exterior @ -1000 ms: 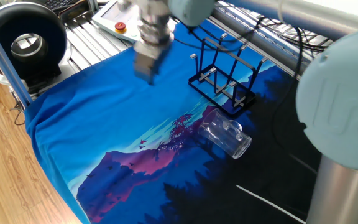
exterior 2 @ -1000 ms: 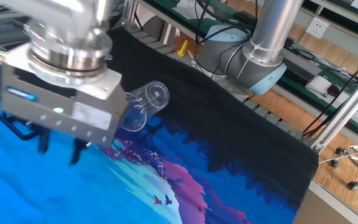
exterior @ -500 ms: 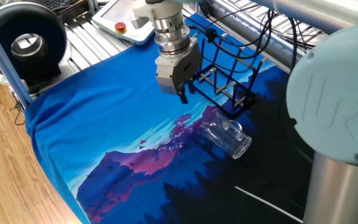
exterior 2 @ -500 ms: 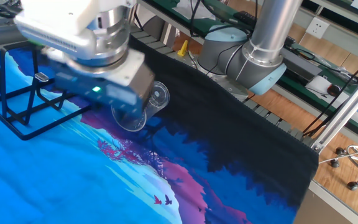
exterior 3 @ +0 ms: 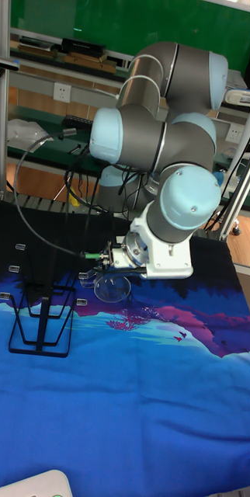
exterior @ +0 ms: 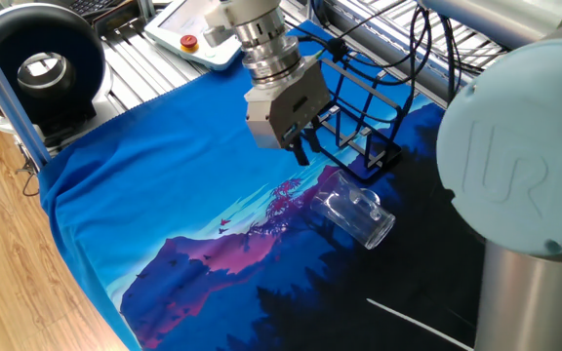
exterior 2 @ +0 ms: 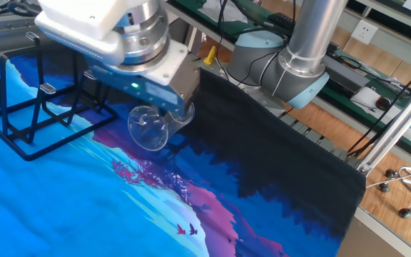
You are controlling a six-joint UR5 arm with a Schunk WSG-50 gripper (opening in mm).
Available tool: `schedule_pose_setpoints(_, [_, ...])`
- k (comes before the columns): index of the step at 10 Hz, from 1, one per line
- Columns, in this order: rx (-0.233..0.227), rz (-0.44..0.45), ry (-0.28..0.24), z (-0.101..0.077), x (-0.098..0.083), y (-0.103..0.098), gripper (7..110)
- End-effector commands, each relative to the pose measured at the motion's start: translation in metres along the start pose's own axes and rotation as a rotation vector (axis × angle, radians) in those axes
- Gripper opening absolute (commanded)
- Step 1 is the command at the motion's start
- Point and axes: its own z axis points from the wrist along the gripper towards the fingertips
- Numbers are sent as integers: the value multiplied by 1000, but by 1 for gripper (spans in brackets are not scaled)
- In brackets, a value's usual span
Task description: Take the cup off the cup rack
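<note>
The cup (exterior: 356,214) lies on its side on the cloth, just below the gripper (exterior: 303,146), whose fingers hang open and empty.

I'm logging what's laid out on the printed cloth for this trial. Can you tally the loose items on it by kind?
Clear cup: 1, lying on its side
Black wire cup rack: 1, standing upright
Total: 2 items on the cloth
</note>
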Motion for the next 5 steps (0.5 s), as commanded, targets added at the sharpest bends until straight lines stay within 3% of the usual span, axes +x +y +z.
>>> schedule_pose_setpoints(1, [-44,-2,-137,-6,-32,15,22])
schedule_pose_setpoints(3, [-91,-63,-288,-15,-68,28,22])
schedule_pose_setpoints(4, [-105,-73,-274,-14,-64,32,22])
schedule_pose_setpoints(5, [-60,-72,-218,-10,-51,21,22])
